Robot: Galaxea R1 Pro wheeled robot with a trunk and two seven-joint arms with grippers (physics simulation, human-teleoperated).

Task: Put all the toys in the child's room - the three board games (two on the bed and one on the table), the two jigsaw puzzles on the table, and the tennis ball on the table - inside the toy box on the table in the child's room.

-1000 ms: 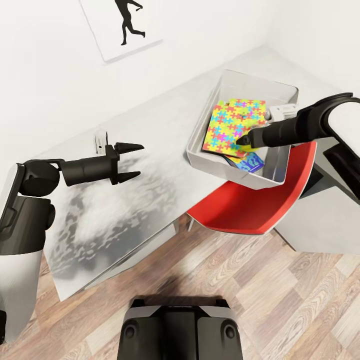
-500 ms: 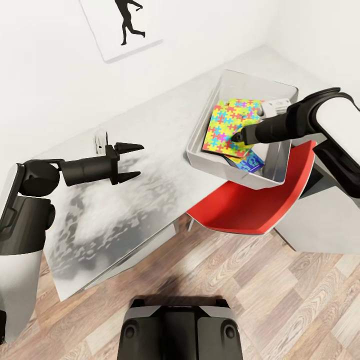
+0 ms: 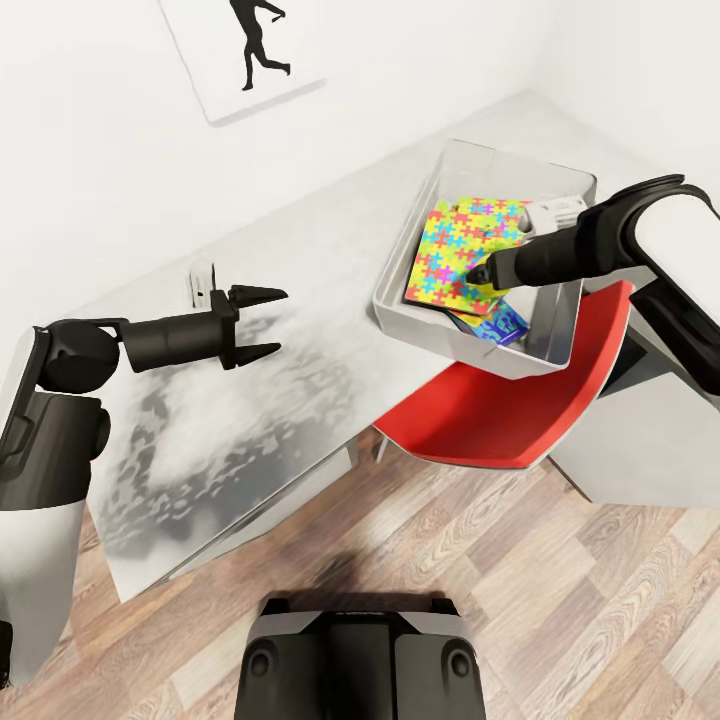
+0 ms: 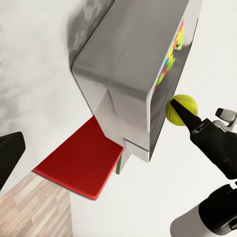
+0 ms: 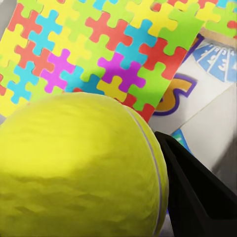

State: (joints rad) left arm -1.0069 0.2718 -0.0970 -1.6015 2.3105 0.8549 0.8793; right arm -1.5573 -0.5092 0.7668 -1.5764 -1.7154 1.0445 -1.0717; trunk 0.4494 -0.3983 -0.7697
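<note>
R gripper (image 3: 480,274) pinched tennis ball (image 5: 79,163) over toy box (image 3: 548,340), jigsaw puzzle (image 5: 103,49) lying flat just below; L gripper (image 3: 262,322) spread, well apart.

Reaching over the white rectangular toy box (image 3: 455,165): black right gripper (image 3: 484,273), above the multicoloured jigsaw puzzle (image 3: 462,247) inside. Well away from box: open-fingered left gripper (image 3: 262,322).

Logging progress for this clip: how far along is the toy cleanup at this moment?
Looks late in the job. A jigsaw puzzle already lies inside the toy box, with a blue-printed box under it; how many toys are stacked there cannot be counted. In hand: the right gripper holds the tennis ball over the box's contents. Left: release the ball. The left gripper hangs open above the table.
</note>
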